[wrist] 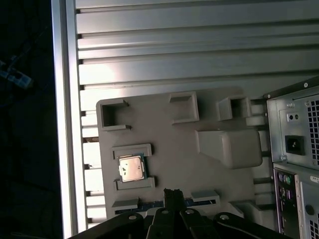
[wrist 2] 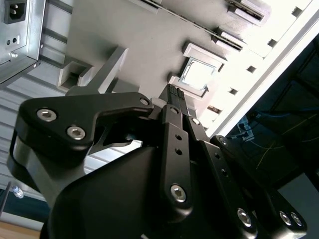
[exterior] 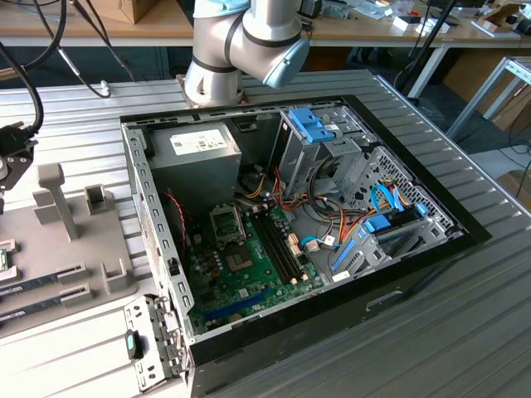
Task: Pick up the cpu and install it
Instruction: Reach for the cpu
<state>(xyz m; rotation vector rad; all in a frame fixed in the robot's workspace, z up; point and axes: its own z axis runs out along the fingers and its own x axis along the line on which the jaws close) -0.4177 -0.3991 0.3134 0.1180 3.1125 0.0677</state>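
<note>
The cpu (wrist 2: 198, 73) (wrist: 131, 168) is a small square chip with a silvery top. It lies flat in a raised nest on the grey fixture plate (wrist 2: 134, 40) (wrist: 179, 139). My gripper (wrist 2: 174, 92) (wrist: 173, 191) hovers above the plate a short way from the chip, not touching it. Its two black fingers are pressed together with nothing between them. In the exterior view the open computer case (exterior: 398, 257) shows the green motherboard (exterior: 249, 274) with its square socket (exterior: 226, 222).
The fixture plate (exterior: 91, 249) lies at the exterior view's left of the case, with an upright post (exterior: 54, 195) and memory sticks (exterior: 50, 278) in slots. The case holds a power supply (exterior: 195, 149), blue drive latches (exterior: 311, 124) and loose cables. A ribbed metal table (exterior: 465, 332) surrounds it.
</note>
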